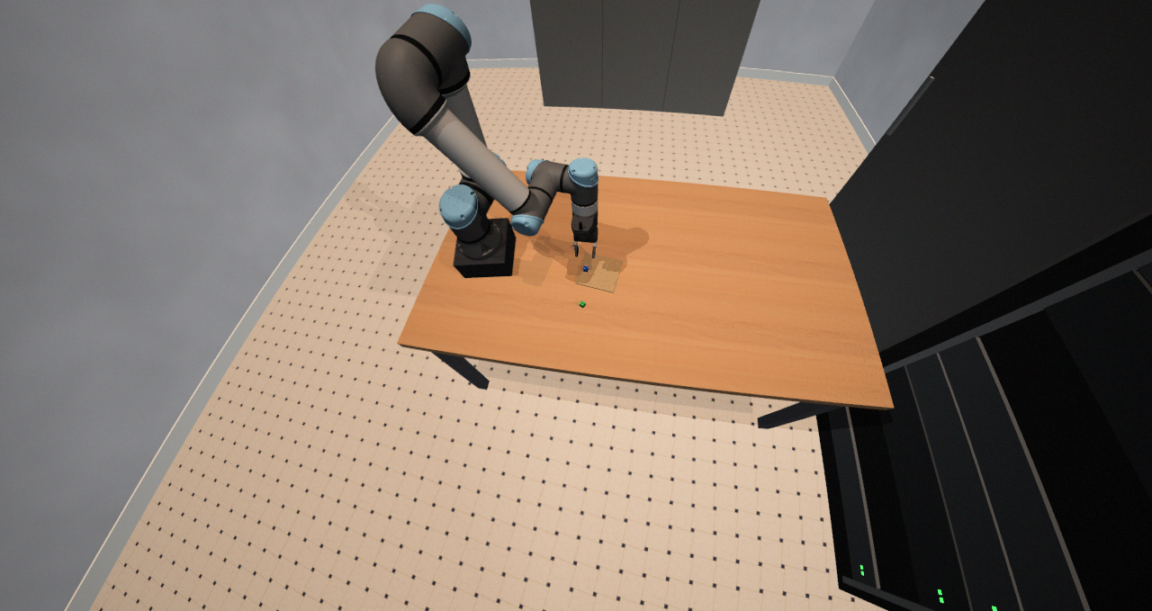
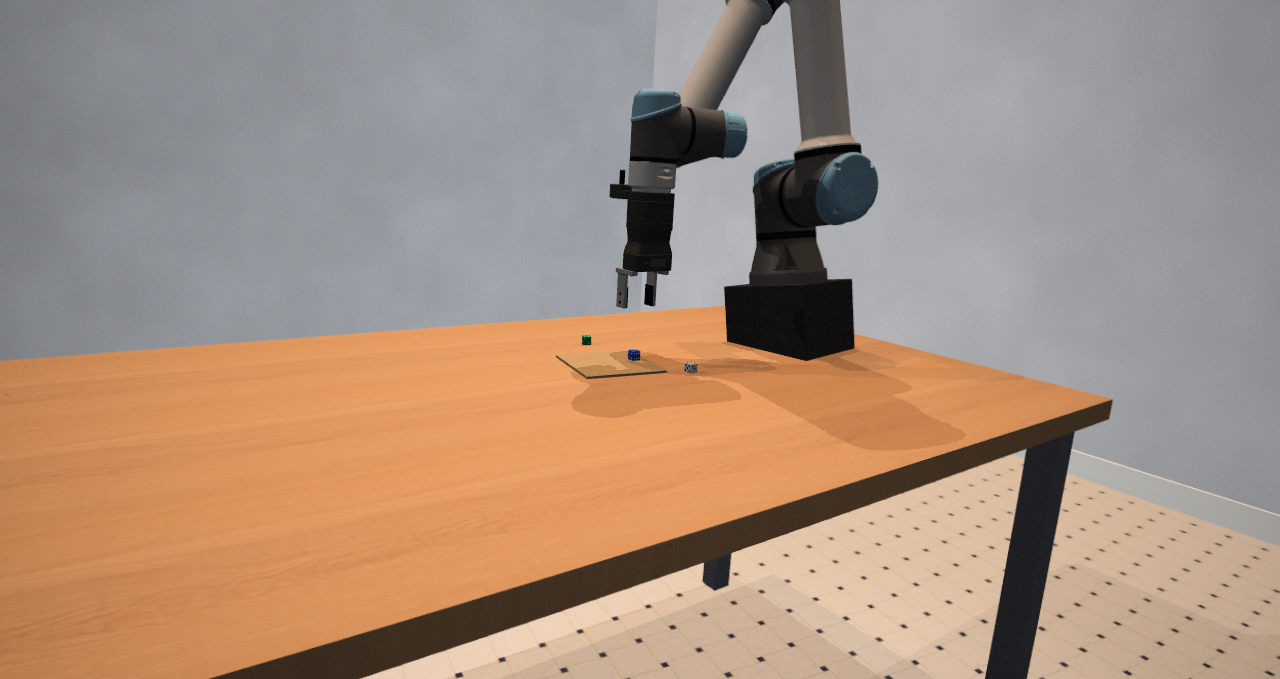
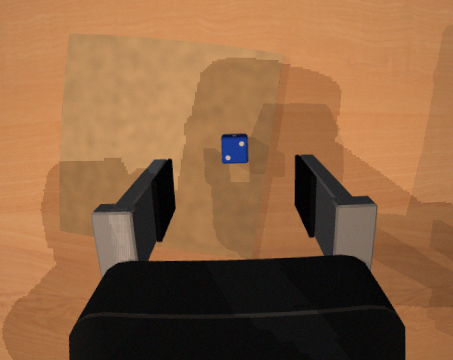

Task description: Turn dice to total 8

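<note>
Inventory: 1 tan mat [image 2: 601, 363] flat on wooden table [image 2: 358, 460] w/ 1 blue die [image 3: 234, 148] on it, 2 pips up; 1 green die [image 2: 586, 339] & 1 white die [image 2: 691, 367] both off mat; 1 gripper [image 2: 635, 291] hung above blue die, fingers spread wide, nothing held.

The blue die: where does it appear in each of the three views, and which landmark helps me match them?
Top view: the blue die lies on the mat, just below the open tool.
Exterior view: the die sits near the mat's right, far side, under the raised tool.
Wrist view: the die is at the center, on the mat, between and beyond the fingers.
Shared landmark: the tan mat.
</note>
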